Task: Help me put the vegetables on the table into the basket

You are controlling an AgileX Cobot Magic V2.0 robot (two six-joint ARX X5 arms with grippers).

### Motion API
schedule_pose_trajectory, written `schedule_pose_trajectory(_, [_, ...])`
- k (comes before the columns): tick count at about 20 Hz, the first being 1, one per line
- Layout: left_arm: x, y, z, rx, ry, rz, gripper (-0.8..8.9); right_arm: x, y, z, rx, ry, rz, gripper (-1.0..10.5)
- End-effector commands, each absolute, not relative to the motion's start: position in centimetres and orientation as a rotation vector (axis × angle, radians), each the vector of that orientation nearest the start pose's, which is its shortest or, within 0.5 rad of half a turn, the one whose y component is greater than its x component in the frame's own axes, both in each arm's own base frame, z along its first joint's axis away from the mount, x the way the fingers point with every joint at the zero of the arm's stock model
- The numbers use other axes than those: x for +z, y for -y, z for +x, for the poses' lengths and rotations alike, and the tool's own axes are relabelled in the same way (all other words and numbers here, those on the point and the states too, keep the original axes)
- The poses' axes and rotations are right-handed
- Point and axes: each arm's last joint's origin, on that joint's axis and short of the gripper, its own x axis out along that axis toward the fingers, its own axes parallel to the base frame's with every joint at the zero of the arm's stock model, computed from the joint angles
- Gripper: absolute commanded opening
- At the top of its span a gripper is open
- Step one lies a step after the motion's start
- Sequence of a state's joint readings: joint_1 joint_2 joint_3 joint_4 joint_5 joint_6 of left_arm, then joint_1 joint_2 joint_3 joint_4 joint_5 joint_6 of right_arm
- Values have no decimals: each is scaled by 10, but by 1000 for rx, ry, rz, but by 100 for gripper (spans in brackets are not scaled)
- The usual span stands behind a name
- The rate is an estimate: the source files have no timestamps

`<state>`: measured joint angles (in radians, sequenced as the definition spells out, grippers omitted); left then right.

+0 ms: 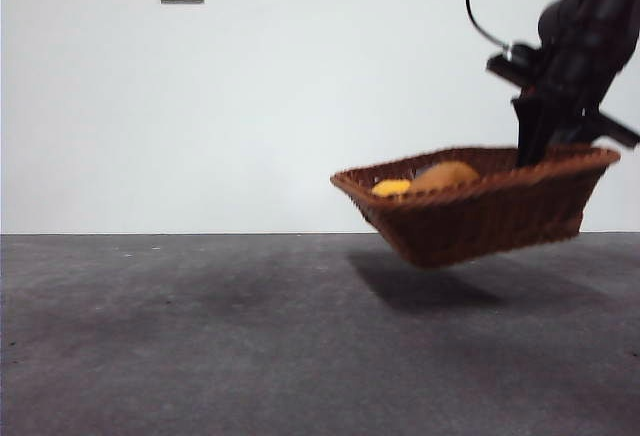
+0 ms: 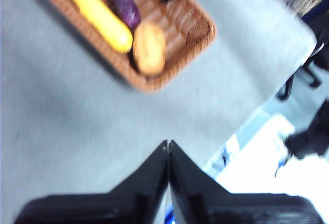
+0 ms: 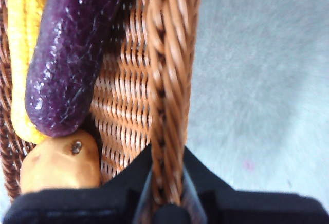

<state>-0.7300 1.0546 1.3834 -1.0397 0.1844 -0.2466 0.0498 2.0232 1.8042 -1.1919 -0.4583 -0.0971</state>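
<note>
Basket tilted in the air over the table at right of frame, right gripper clamped on its rim, potato, eggplant and yellow piece inside, left gripper closed, well apart

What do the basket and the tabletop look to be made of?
Basket: woven wicker, glossy brown, judging by the braided rim strands held in the right tool. Table: matte dark grey, mottled, possibly laminate or stone; hard to tell.
</note>
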Motion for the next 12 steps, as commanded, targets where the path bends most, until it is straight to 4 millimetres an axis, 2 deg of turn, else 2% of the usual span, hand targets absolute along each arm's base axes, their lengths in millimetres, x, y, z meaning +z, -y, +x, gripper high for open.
schedule_pose_trajectory(1, [407, 113, 118, -786, -809, -4, -3, 234, -26, 411, 503, -1381, 236, -8])
schedule_pose_trajectory(5, [409, 98, 100, -779, -832, 0, -3, 202, -5, 425, 496, -1410, 326, -8])
schedule_pose_trajectory(7, [410, 91, 93, -763, -829, 6, -3, 188, -1, 427, 508, -1443, 366, -8])
schedule_pose_trajectory(9, [409, 85, 89, -699, -837, 22, -3, 182, -1, 428, 513, -1458, 367, 26])
schedule_pose_trajectory(10, [407, 82, 87, -673, -857, 32, -3, 182, -1, 429, 508, -1454, 361, 185])
schedule_pose_trajectory(11, [405, 80, 85, -661, -879, 44, -3, 182, -1, 429, 491, -1460, 360, 463])
schedule_pose_trajectory(12, [404, 78, 83, -655, -893, 51, -3, 184, 0, 427, 473, -1472, 351, 648])
